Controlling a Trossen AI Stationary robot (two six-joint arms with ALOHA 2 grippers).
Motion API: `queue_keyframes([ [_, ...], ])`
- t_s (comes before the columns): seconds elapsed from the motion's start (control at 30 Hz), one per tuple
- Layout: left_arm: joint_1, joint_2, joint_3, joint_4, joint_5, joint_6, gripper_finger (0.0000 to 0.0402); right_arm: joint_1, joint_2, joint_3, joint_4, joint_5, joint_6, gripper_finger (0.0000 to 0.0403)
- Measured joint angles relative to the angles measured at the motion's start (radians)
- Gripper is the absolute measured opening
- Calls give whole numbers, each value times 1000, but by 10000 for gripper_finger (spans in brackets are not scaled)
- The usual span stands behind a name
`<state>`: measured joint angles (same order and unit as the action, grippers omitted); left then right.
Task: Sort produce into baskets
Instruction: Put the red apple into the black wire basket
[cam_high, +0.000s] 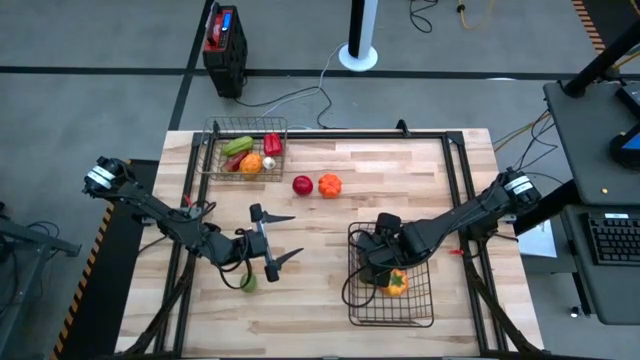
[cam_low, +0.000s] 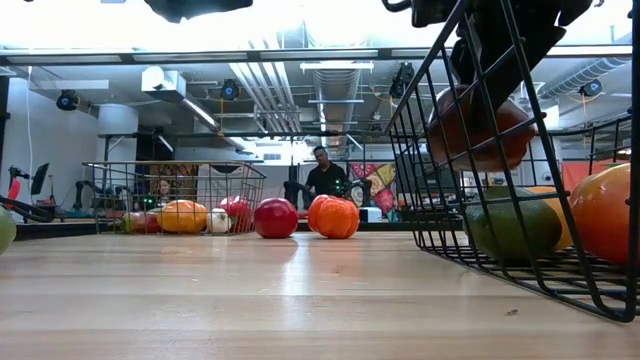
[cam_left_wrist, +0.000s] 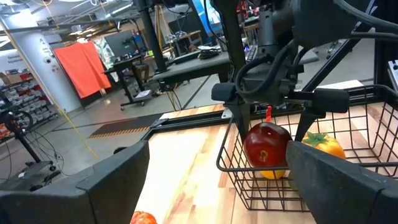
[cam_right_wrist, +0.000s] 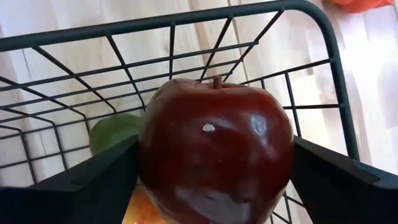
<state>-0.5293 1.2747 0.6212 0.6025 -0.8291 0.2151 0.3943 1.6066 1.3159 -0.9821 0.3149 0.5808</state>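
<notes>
— What's nearest the low camera?
— The right pincer (cam_right_wrist: 214, 180) hangs inside the near basket (cam_high: 391, 312), clamped on a dark red apple (cam_right_wrist: 214, 149) above a green piece (cam_right_wrist: 112, 132) and an orange pepper (cam_high: 397, 283).
— And the left pincer (cam_high: 274, 242)?
— Spread wide and empty over the tabletop (cam_high: 330, 230), beside a green fruit (cam_high: 247, 283).
— Farther back?
— A red fruit (cam_high: 302, 185) and an orange one (cam_high: 329, 185), then the far basket (cam_high: 213, 150) with more produce.

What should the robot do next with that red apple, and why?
Probably open the right end effector and drop the apple. Its fingers are clamped on the apple, which hangs inside the basket above a green fruit and the wire floor, so letting go should land it there.
</notes>
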Motion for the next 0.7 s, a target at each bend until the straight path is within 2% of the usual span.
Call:
queue_keyframes([
  [0.7,0,0,-1,-4,0,-15,359,-9,-1,0,4,0,31,368],
])
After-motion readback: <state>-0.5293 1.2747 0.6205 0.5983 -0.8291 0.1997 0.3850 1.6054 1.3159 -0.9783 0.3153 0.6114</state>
